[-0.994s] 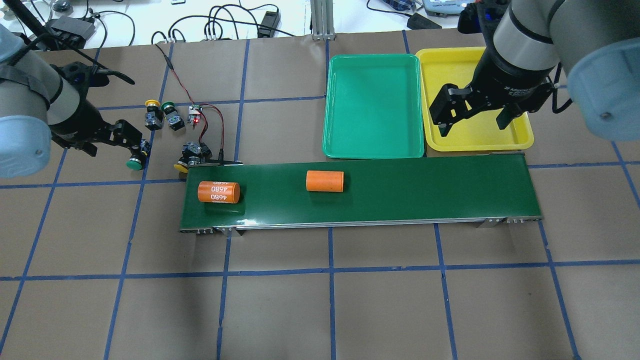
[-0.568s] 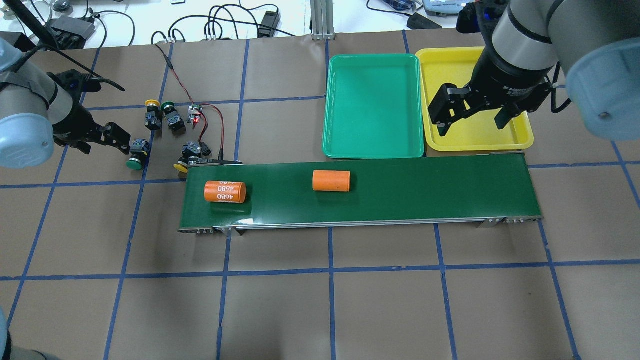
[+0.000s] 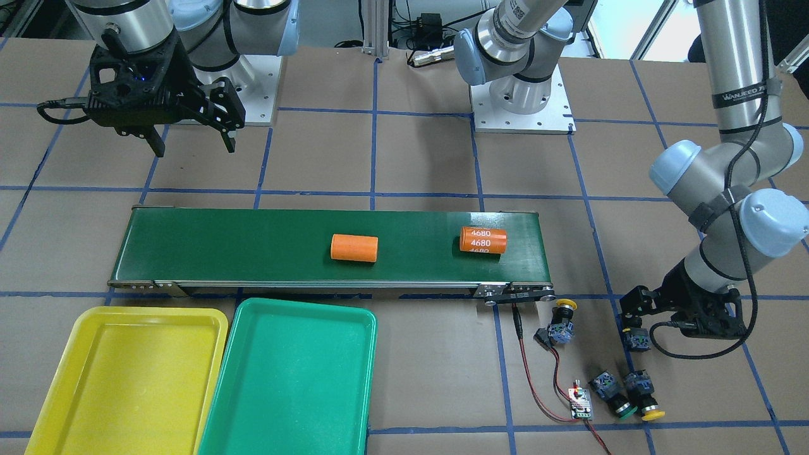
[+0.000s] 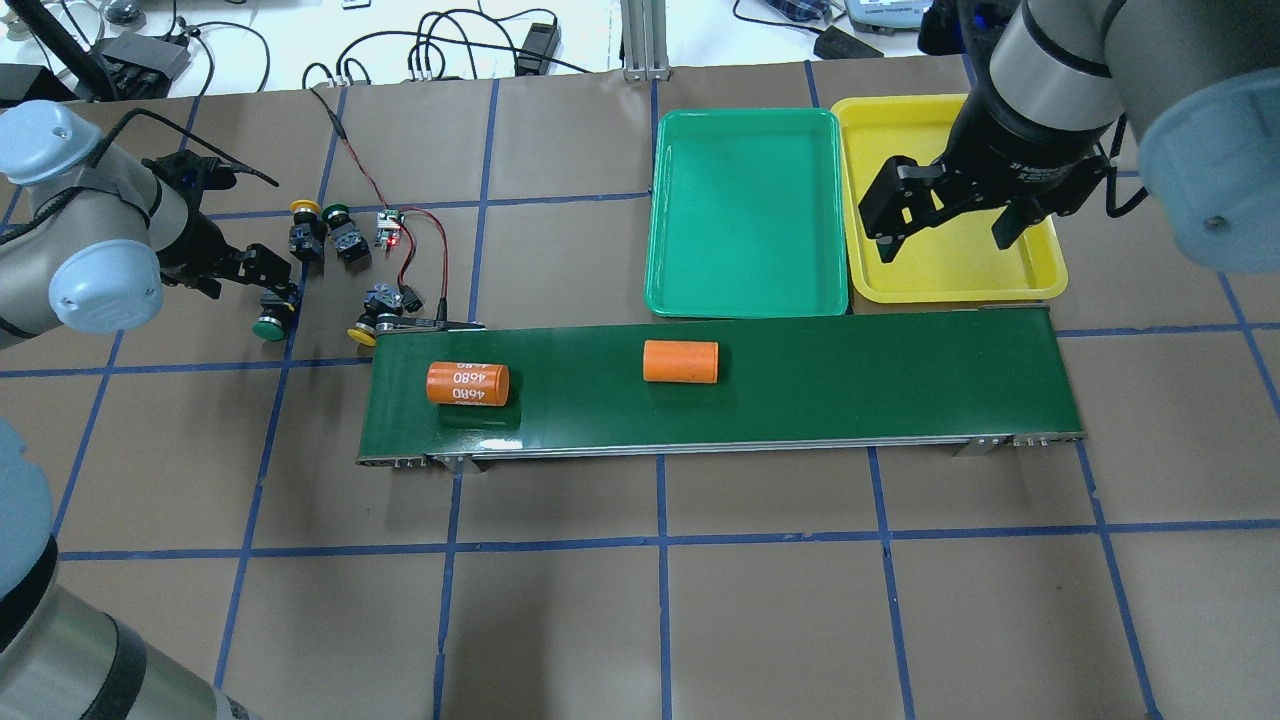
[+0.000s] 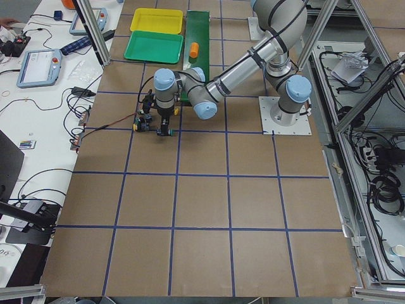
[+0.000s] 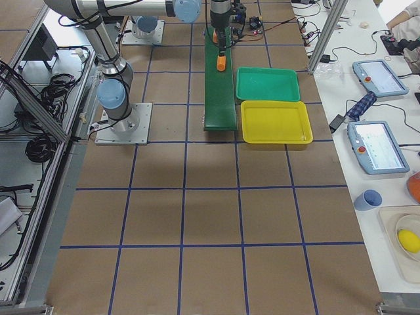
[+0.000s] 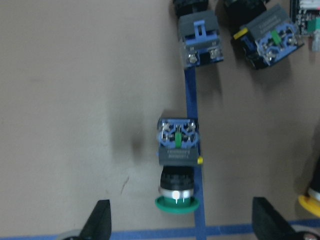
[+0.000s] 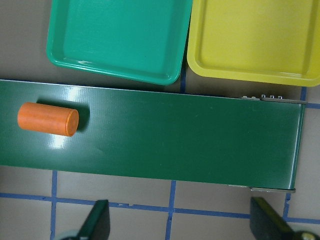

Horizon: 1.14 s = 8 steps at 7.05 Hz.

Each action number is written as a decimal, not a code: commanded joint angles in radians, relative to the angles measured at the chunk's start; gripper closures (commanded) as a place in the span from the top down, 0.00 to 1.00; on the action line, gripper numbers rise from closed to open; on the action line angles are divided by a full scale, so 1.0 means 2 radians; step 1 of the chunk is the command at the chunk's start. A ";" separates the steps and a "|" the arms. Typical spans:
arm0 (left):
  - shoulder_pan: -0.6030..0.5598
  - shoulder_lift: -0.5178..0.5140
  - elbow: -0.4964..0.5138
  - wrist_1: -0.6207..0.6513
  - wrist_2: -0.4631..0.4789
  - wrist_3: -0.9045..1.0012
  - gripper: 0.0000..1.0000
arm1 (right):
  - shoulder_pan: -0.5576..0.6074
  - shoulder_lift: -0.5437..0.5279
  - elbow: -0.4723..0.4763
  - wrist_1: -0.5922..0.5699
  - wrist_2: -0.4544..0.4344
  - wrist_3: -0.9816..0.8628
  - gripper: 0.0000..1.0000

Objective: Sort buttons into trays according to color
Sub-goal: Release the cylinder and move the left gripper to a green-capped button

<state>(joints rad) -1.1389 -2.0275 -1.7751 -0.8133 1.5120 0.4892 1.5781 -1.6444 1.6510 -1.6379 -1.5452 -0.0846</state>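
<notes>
Yellow tray, green tray, dark-green belt, orange cylinders, brown surface gridded in blue, green-capped button, blue-black body

Table carries conveyor, trays, buttons, circuit board.

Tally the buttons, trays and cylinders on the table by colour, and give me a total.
green buttons: 2
yellow buttons: 2
green tray: 1
yellow tray: 1
orange cylinders: 2
Total: 8
</notes>
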 commanded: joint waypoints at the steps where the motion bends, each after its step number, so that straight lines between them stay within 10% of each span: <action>1: -0.001 -0.020 0.002 0.014 -0.018 0.000 1.00 | -0.001 0.001 -0.006 -0.001 0.001 0.000 1.00; 4: 0.000 -0.036 0.002 0.014 -0.019 -0.001 0.74 | -0.005 0.010 -0.019 -0.002 0.003 0.001 1.00; 5: 0.000 -0.036 0.002 0.014 -0.017 -0.001 0.22 | -0.007 0.013 -0.029 -0.002 0.003 0.002 1.00; 6: 0.000 -0.037 0.003 0.015 -0.016 0.000 0.00 | -0.008 0.030 -0.043 -0.001 0.003 0.002 1.00; 8: -0.001 -0.026 0.003 0.014 -0.016 0.000 0.00 | -0.008 0.057 -0.080 0.004 0.006 0.002 1.00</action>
<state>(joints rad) -1.1402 -2.0937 -1.7684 -0.7844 1.4806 0.4892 1.5623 -1.5663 1.5353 -1.6360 -1.5349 -0.0810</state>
